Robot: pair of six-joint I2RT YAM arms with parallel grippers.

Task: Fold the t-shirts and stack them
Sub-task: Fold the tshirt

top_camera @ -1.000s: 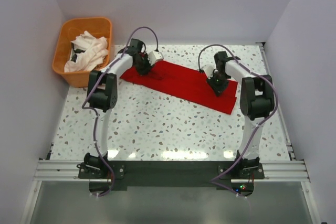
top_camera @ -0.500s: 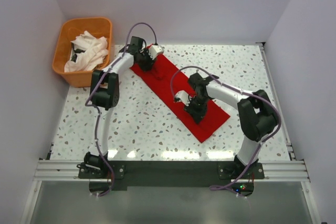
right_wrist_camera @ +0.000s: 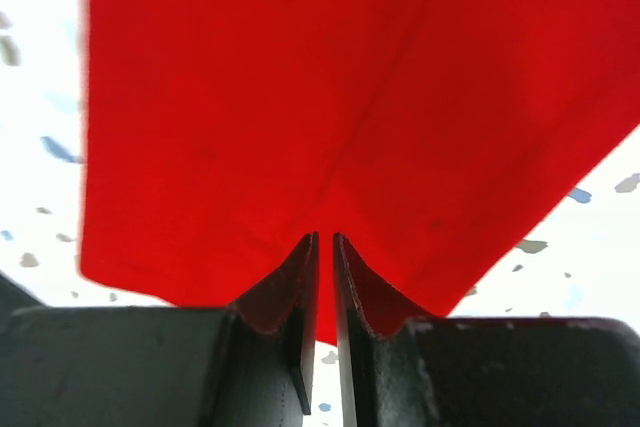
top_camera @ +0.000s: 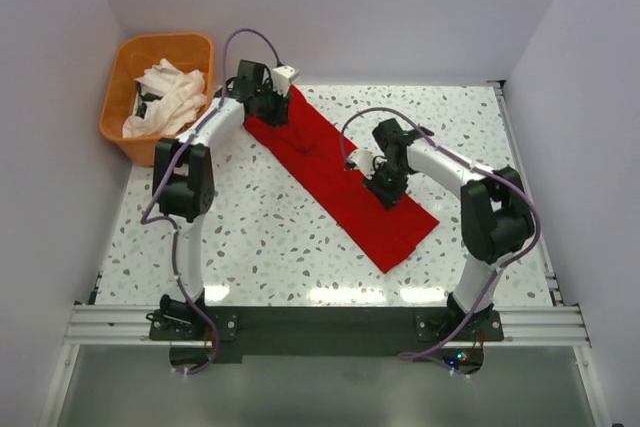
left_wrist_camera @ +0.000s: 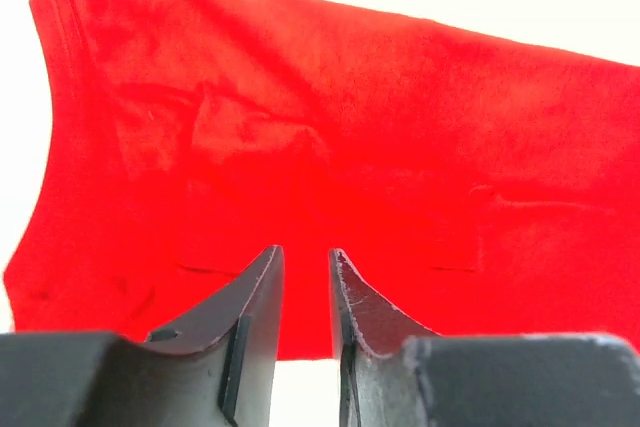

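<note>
The red t-shirt [top_camera: 330, 172], folded into a long strip, lies flat on the table on a diagonal from far left to near right. My left gripper [top_camera: 272, 112] hovers over its far left end. In the left wrist view the jaws [left_wrist_camera: 305, 252] stand a little apart with only the flat red cloth [left_wrist_camera: 350, 127] below them. My right gripper [top_camera: 388, 190] is over the strip's right edge near the middle. Its jaws [right_wrist_camera: 325, 237] show just a thin slit, nothing between them, above the red cloth [right_wrist_camera: 300, 97]. White t-shirts [top_camera: 170, 97] lie crumpled in the basket.
An orange plastic basket [top_camera: 125, 57] stands at the far left, on the table's corner. The speckled table [top_camera: 250, 237] is walled at the back and on both sides. The arms' bases and a metal rail run along the near edge.
The red strip swung from lying across the table to a diagonal, its right end coming nearer. My right gripper travelled near with it, then lifted back toward the middle. The left gripper shifted slightly farther.
</note>
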